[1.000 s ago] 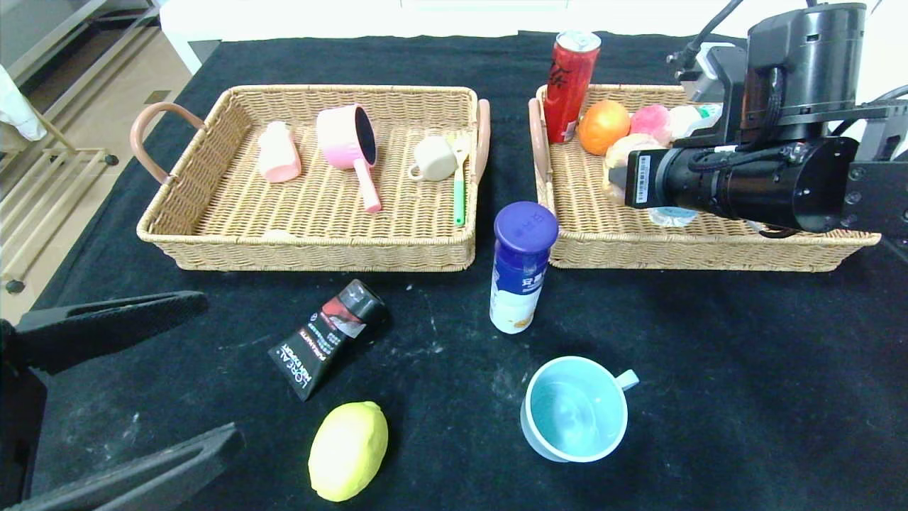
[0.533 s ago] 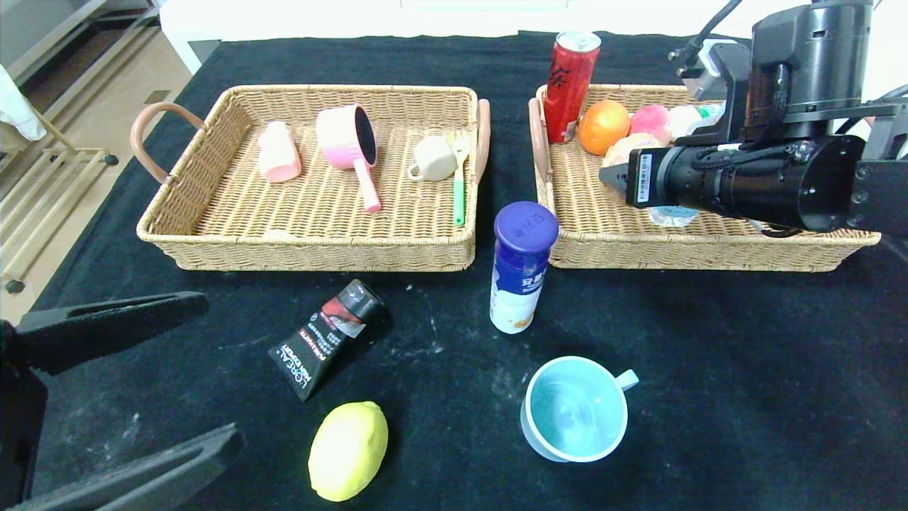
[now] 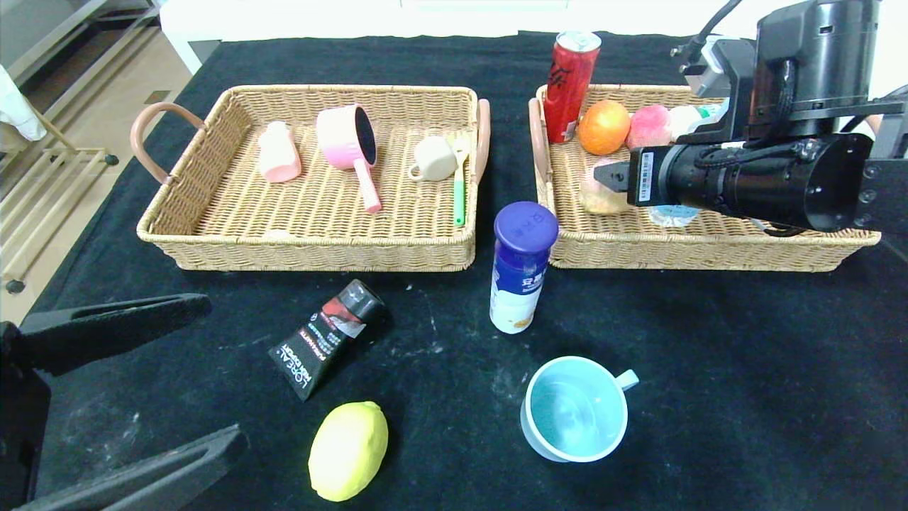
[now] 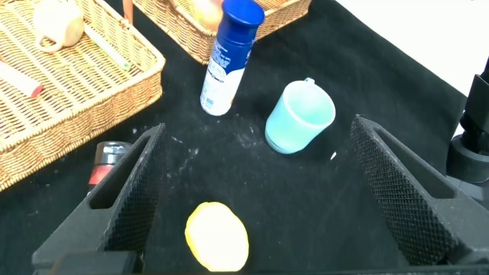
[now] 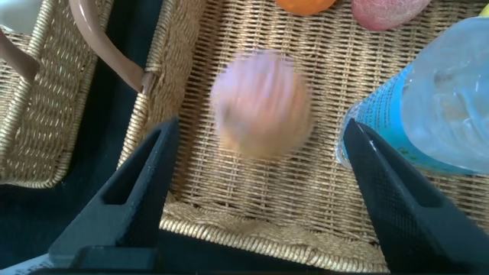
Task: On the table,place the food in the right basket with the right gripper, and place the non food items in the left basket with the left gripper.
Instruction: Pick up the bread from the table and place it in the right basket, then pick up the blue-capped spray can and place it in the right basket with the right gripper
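My right gripper [image 3: 611, 177] is open over the right basket [image 3: 709, 254]. A pale pink round food item [image 3: 594, 197] lies loose on the basket floor just below the jaws; in the right wrist view it is blurred [image 5: 261, 103] between the spread fingers of the gripper [image 5: 260, 130]. My left gripper [image 3: 223, 369] is open and empty at the near left of the table. In the left wrist view [image 4: 258, 126] a yellow lemon [image 4: 217, 235] lies under it. The lemon [image 3: 348, 451], black tube [image 3: 328, 337], blue bottle [image 3: 521, 266] and light blue cup [image 3: 574, 419] sit on the black table.
The left basket [image 3: 319, 254] holds a pink cup [image 3: 278, 151], a pink pot [image 3: 347, 142], a cream cup [image 3: 433, 157] and a green spoon [image 3: 460, 186]. The right basket holds a red can [image 3: 571, 85], an orange [image 3: 604, 126], a pink peach [image 3: 649, 126] and a water bottle [image 5: 435, 99].
My right gripper has opened over the right basket. The pale round food left its jaws and dropped to the basket floor, nearer the left front. The left arm has not moved.
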Available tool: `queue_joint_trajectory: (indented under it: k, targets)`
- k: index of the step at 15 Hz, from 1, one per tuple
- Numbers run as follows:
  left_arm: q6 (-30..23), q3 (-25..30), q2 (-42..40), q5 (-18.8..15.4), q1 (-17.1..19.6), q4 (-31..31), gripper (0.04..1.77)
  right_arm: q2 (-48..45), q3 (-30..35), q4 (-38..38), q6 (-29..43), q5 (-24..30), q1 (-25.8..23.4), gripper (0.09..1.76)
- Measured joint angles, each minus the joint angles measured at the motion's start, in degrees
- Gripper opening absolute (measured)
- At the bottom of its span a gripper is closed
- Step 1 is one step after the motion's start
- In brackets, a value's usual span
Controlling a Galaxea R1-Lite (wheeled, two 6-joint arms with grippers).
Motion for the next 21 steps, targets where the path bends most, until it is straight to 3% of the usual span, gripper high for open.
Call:
queue_joint_trajectory:
  k: [4,9,11,16,21]
  targets:
    - [0.0,-0.1,0.1,0.0,0.0,0.0,1.72,-2.9,3.3,0.5,-0.2,-0.1,2.1,1.63]
    - [0.0,0.0,0.5,0.0,0.0,0.0,1.72,-12.3,13.4,2.7,-1.2,1.0,7.2,1.67]
    - [0.0,0.0,0.9,0.0,0.0,0.0,1.72,-16.9,18.5,2.8,-1.9,4.3,8.9,1.68]
    - [-0.1,-0.1,1.3,0.0,0.0,0.0,1.72,-26.2,30.2,2.3,-5.2,18.3,11.0,1.69]
    - [-0.1,-0.2,1.3,0.0,0.0,-0.1,1.72,-25.1,32.4,-3.2,-7.7,18.7,14.5,1.70]
